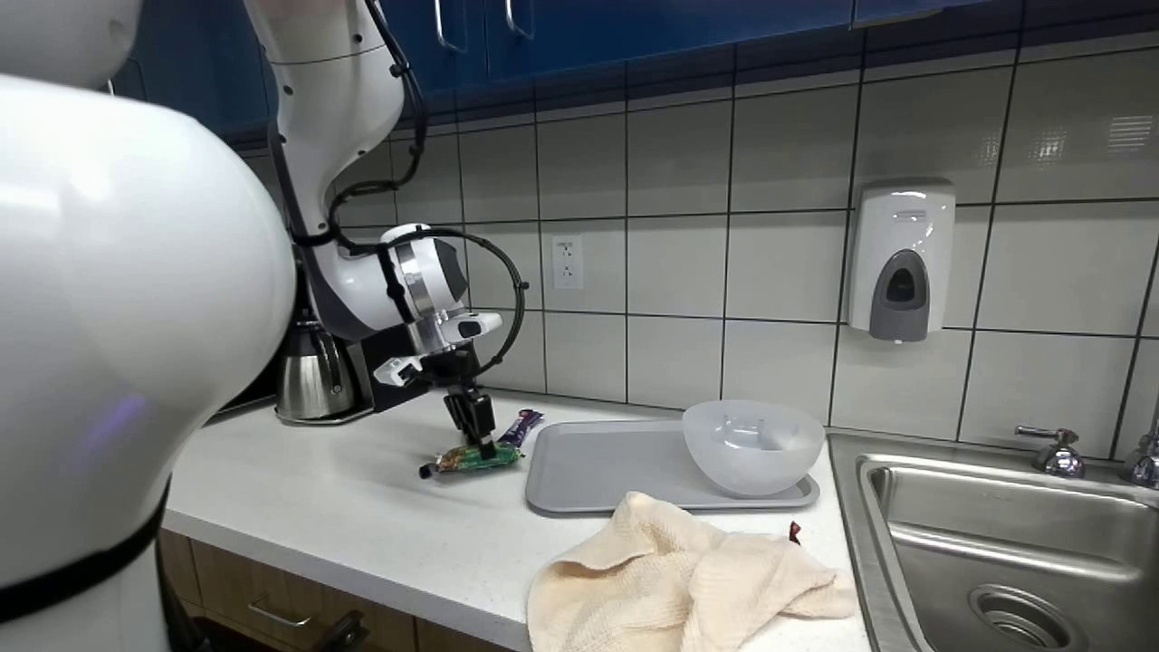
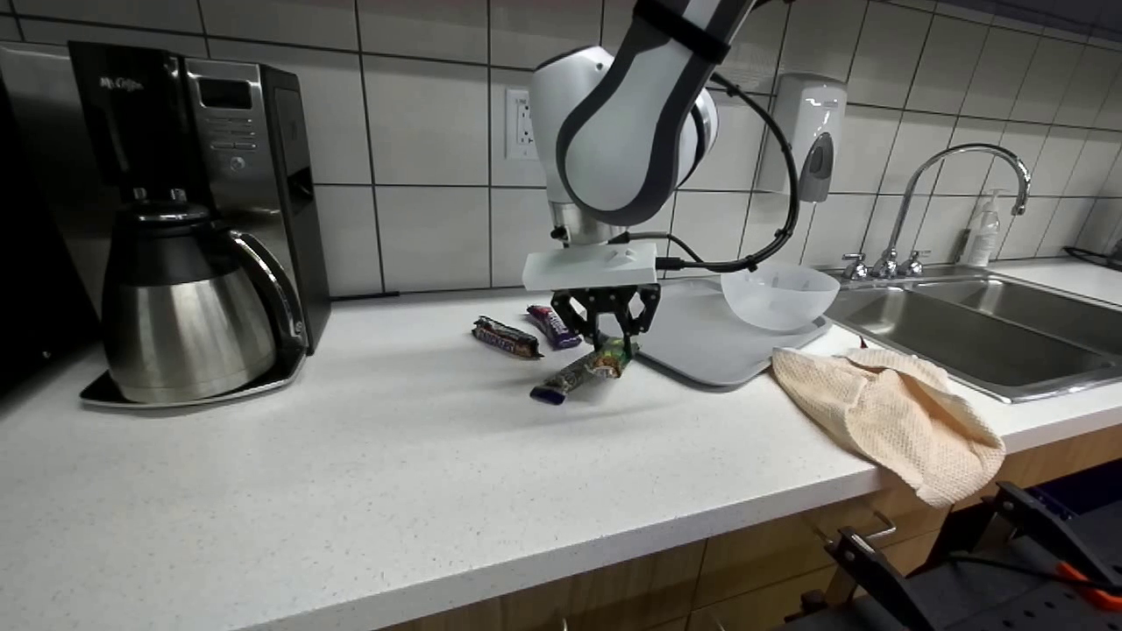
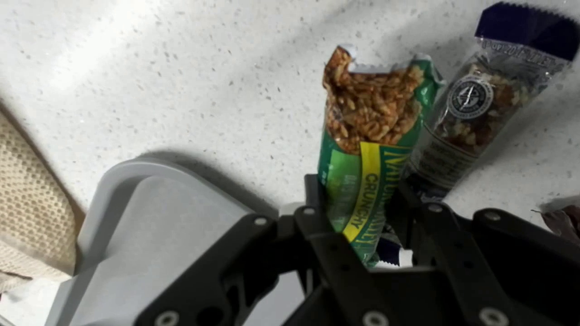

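The green snack bar (image 3: pixel 374 131) is between the two fingers (image 3: pixel 312 192) of the claw (image 3: pixel 358 192), which looks clamped on its long sides, near the gray tray (image 3: pixel 136 235). It should be a light thing, rather stiff along its length, but the word "crunchy" on it suggests a brittle inside that could crumble under hard pressure. Its thin, shiny wrapping may slide a little, so a gentle hold across the narrow width, close to the middle, seems best; the crimped end is a poor place for gripping. Just beside it, a clear-wrapped bar (image 3: pixel 471 117) goes partly out of sight under the claw. Whether the green snack bar rests on the surface (image 2: pixel 351 464) or is slightly above it cannot be told. In the wrist view its lower end is covered by the claw; a dark blue end (image 3: pixel 388 252) appears there, but to which bar it belongs is uncertain. A brown wrapper (image 3: pixel 564 222) is cut off at the right edge. In an exterior view, a red scrap (image 1: pixel 794 532) behind the cloth (image 1: pixel 670 570) is too small to make out.
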Available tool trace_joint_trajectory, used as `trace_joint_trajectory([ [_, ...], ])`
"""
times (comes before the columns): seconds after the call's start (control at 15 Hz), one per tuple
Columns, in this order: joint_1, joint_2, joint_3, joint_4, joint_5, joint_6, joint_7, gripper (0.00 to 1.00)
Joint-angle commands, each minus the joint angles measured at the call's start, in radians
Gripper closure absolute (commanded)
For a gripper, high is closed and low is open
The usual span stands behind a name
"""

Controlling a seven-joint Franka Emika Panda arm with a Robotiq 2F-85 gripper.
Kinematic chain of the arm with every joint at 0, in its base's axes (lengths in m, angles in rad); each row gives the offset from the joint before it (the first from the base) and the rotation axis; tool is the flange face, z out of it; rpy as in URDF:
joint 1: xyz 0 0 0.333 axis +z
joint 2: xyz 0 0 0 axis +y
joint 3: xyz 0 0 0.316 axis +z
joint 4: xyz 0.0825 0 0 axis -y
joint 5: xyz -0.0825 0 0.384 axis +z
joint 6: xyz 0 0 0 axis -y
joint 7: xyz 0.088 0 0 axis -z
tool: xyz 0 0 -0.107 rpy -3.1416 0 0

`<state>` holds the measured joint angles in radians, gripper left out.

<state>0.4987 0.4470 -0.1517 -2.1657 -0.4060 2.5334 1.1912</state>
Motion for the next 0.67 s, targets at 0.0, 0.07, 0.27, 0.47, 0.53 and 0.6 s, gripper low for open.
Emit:
trace_joint_trajectory([
  [0.0, -0.019, -0.033, 0.029, -0.026, -0.029, -0.038, 0.046, 0.86],
  [0.07, -0.02, -0.033, 0.031, -0.029, -0.028, -0.04, 0.048, 0.86],
  [0.27, -0.023, -0.034, 0.039, -0.038, -0.024, -0.047, 0.056, 0.86],
  [0.47, -0.024, -0.034, 0.043, -0.048, -0.024, -0.05, 0.062, 0.86],
  [0.53, -0.024, -0.034, 0.043, -0.052, -0.024, -0.051, 0.064, 0.86],
  [0.6, -0.024, -0.034, 0.043, -0.055, -0.024, -0.051, 0.067, 0.86],
])
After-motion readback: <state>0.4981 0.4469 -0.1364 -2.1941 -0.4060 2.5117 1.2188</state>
